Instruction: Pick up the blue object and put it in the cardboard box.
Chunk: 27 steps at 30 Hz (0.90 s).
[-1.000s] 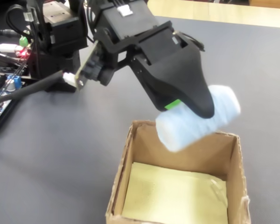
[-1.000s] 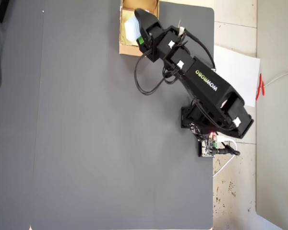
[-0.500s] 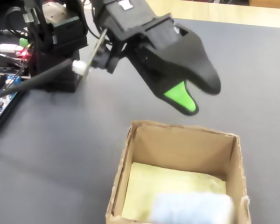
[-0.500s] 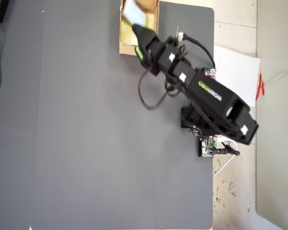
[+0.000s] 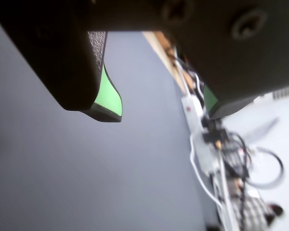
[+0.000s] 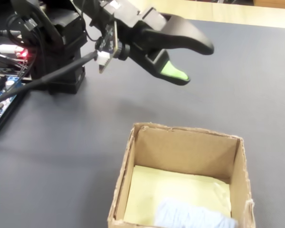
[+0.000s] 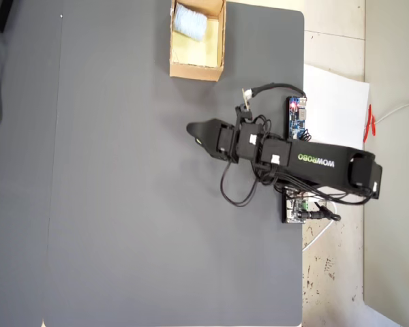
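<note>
Overhead view: the cardboard box (image 7: 197,67) sits at the top centre of the frame on the dark grey table (image 7: 123,204), with the blue object (image 7: 189,20) lying inside it against the wall nearest the top edge. The black arm (image 7: 313,163) stretches in from the right, and the gripper (image 7: 194,131) hangs over bare table below the box, well apart from it. A small circuit board (image 7: 297,117) lies just above the arm near the table's right edge.

Fixed view: the box (image 6: 126,175) fills the lower centre; the blue object (image 6: 192,216) rests on its pale yellow floor at the bottom edge of the frame (partly cut off). The gripper (image 6: 194,61) stands in the upper centre, its jaws spread, a green pad (image 6: 173,72) showing on the lower one, nothing between them.

Wrist view: the two green-lined fingertips (image 5: 108,98) are parted with only grey table between them; blurred cables (image 5: 216,163) lie at the lower right.
</note>
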Tool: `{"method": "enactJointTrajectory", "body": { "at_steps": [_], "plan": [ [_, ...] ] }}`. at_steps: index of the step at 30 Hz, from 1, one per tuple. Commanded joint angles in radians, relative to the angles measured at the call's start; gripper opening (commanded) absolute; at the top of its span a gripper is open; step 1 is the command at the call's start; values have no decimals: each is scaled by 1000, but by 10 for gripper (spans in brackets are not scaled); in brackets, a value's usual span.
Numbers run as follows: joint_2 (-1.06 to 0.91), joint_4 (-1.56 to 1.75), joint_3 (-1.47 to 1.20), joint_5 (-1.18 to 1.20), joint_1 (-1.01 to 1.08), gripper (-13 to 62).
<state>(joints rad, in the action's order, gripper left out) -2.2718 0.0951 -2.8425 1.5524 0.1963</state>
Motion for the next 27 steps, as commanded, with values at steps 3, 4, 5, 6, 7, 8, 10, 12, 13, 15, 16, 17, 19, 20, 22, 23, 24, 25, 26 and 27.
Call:
{"method": "enactJointTrajectory", "body": {
  "at_steps": [3,4,5,6,7,8,10,12,13,15,16,17,19,20,22,23,24,25,26,27],
  "plan": [
    [-71,83,-40,31,-57,339],
    [-84,81,-63,31,-69,338],
    [-91,81,-86,32,-86,338],
    [-95,84,-114,32,-100,338],
    [-97,92,-143,31,-109,338],
    [-97,98,-173,32,-110,338],
    [-98,104,-230,31,-110,339],
    [-98,92,-278,31,-110,340],
    [-98,60,-278,26,-110,342],
    [-98,18,-278,25,-110,343],
    [-98,2,-278,23,-110,342],
    [-98,-18,-278,21,-110,342],
    [-98,-55,-278,21,-110,342],
    [-97,-81,-278,23,-109,342],
    [-97,-144,-276,21,-104,341],
    [-97,-146,-276,21,-103,340],
    [-97,-143,-276,18,-100,340],
    [-97,-143,-276,18,-100,340],
    [-97,-143,-276,17,-100,340],
    [-97,-143,-276,15,-97,340]
  ]
}}
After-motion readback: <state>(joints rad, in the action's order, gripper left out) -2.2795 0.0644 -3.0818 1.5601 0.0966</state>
